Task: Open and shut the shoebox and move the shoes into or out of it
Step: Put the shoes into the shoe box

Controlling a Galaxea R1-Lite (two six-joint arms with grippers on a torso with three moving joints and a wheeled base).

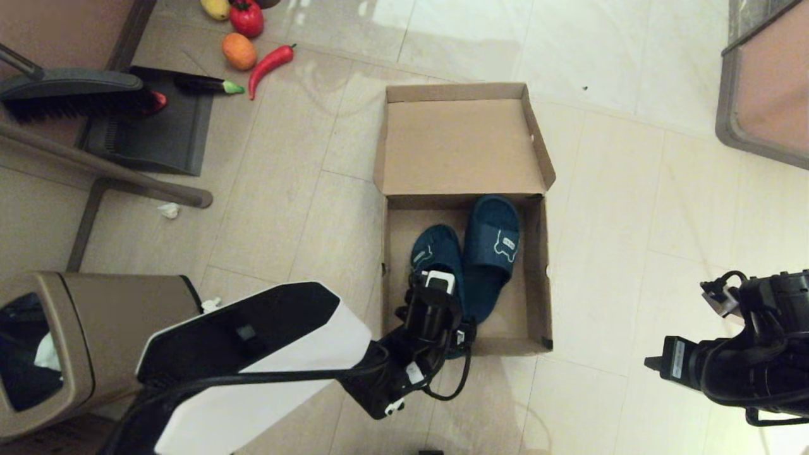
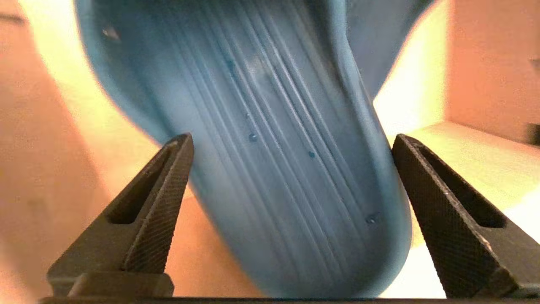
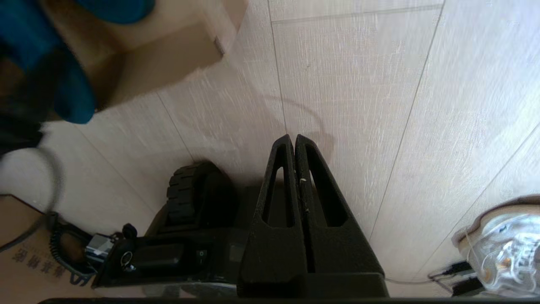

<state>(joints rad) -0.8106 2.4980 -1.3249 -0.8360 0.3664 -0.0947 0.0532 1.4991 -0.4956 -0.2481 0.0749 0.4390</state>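
left shoe (image 1: 436, 249) heel hidden by left arm (image 1: 423, 322)

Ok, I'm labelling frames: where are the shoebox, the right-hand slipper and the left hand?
shoebox (image 1: 461, 146): head view, inside of open lid.
right-hand slipper (image 1: 495, 243): head view, strap.
left hand (image 2: 291, 211): left wrist view, between open fingertips.

Carrier is the tiled floor (image 1: 632, 221). The shoebox (image 1: 537, 278) sits on it lid-open, directly under the left end effector (image 1: 436, 278). Beyond that end effector, off to its left: a dark dustpan (image 1: 158, 133), an eggplant (image 1: 205, 84), red chili (image 1: 270, 62), orange fruit (image 1: 239, 50) and a crumpled paper scrap (image 1: 169, 210); brown trash bin (image 1: 95, 335) nearer, same side.
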